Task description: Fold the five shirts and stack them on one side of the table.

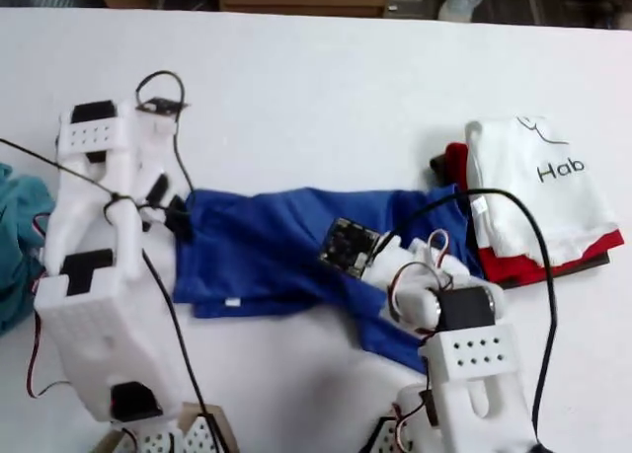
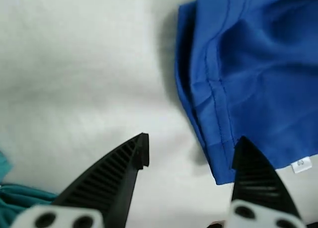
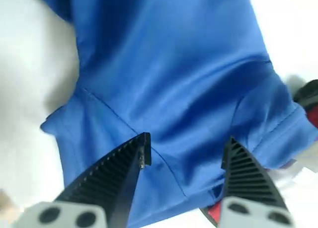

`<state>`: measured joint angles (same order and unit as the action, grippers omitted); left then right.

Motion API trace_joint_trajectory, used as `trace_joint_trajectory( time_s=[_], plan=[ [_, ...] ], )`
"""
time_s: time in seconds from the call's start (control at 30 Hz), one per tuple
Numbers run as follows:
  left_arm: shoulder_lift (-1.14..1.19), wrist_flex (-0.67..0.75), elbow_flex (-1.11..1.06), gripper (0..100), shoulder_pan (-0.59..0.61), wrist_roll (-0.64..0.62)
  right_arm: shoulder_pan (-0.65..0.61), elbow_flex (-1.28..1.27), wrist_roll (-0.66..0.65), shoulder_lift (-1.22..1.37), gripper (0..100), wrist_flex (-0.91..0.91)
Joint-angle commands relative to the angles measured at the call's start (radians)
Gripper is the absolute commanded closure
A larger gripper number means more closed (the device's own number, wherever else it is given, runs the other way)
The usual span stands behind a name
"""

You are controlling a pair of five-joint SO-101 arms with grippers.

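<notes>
A blue shirt [image 1: 267,248] lies fairly flat across the middle of the table. At the right, a folded white shirt [image 1: 533,187] tops a stack with a red shirt [image 1: 513,267] under it and a dark one at the bottom. A teal shirt [image 1: 15,241] lies at the left edge. My left gripper [image 2: 191,148] stands open just off the blue shirt's [image 2: 248,64] hemmed corner, one finger [image 2: 253,173] over the cloth. My right gripper [image 3: 188,149] is open above the blue shirt [image 3: 169,74] near its sleeve, holding nothing.
The left arm [image 1: 89,236] stands between the teal shirt and the blue one. The right arm [image 1: 464,335] sits at the front, close to the stack, with its cable looping over the red shirt. Bare white table [image 1: 326,88] lies behind the blue shirt.
</notes>
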<state>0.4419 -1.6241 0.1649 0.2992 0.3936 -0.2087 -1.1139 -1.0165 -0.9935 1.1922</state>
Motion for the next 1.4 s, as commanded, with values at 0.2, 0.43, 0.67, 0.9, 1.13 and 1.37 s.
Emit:
trace_joint_trajectory(
  time_s=[0.2,0.43,0.67,0.9,1.13,1.37],
  plan=[
    [-0.003,-0.083,0.028,71,-0.176,-0.025,0.168,-0.166,-0.002,-0.012,76.5,-0.372],
    [0.020,-0.068,0.030,71,-0.238,-0.031,0.202,-0.069,0.000,0.361,76.5,-0.512],
    [0.227,-0.026,0.071,71,-0.196,-0.031,0.286,0.276,0.075,0.756,76.5,-0.449],
    [0.358,-0.146,0.302,71,-0.057,-0.025,0.367,0.442,0.008,0.819,76.5,-0.389],
    [0.353,-0.157,0.348,71,-0.066,0.008,0.337,0.459,-0.003,0.811,76.5,-0.361],
    [0.178,-0.163,0.234,71,-0.155,-0.012,0.298,0.549,0.057,0.809,76.5,-0.237]
  ],
)
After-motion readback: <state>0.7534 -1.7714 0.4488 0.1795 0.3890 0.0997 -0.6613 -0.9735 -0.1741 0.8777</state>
